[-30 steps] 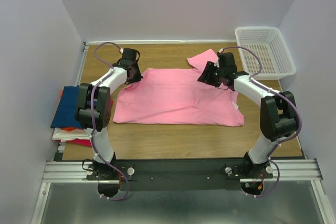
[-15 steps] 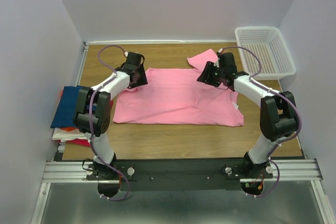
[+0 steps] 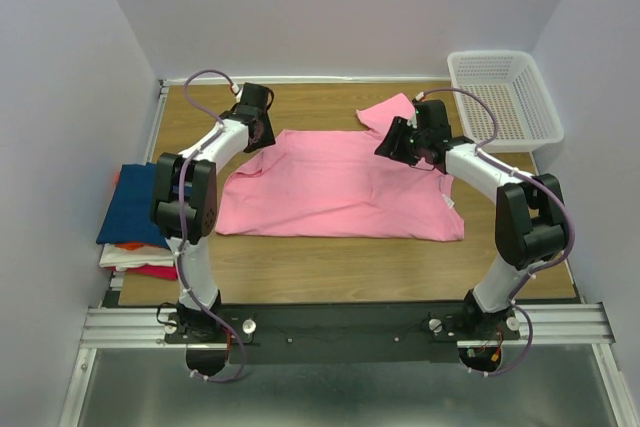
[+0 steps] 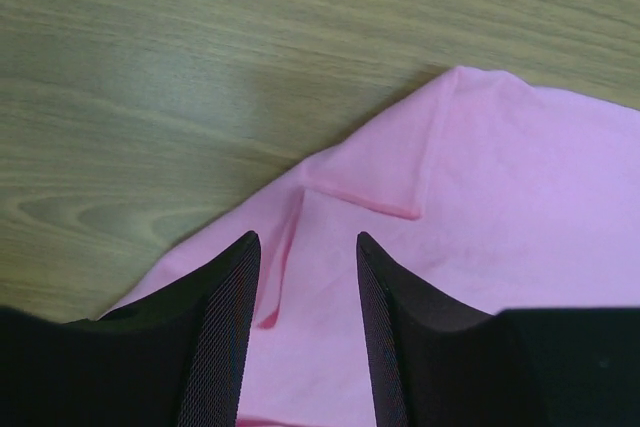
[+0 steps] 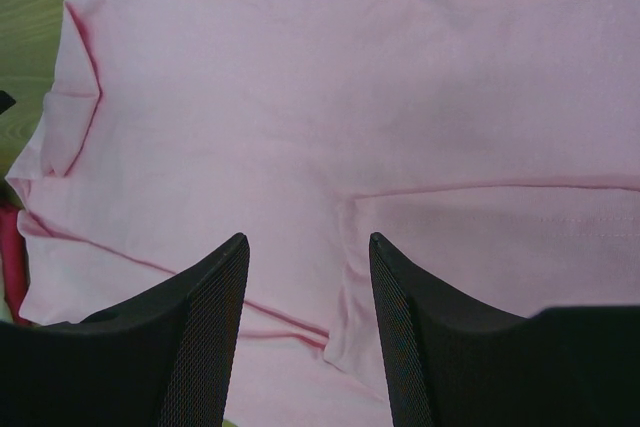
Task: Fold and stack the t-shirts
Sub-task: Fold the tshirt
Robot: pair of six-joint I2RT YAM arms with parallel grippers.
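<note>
The bright pink t-shirt (image 3: 340,187) lies spread flat on the wooden table, one sleeve (image 3: 388,112) sticking out at the far side. My left gripper (image 3: 260,134) hovers open over the shirt's far left corner, where the sleeve is folded in; the left wrist view shows its jaws (image 4: 305,239) apart above the pink cloth (image 4: 500,197), holding nothing. My right gripper (image 3: 392,142) hovers open over the shirt's far right part, its jaws (image 5: 307,239) apart above a seam fold in the pink cloth (image 5: 350,77). A dark blue shirt (image 3: 130,202) tops a stack at the left.
Red, orange and magenta cloth (image 3: 140,259) shows under the dark blue shirt at the table's left edge. A white mesh basket (image 3: 505,97) stands at the far right. Bare wood (image 3: 330,267) lies in front of the pink shirt. White walls close in on three sides.
My left gripper has moved away from me, toward the shirt's far left corner. The right arm and the shirt have not visibly moved.
</note>
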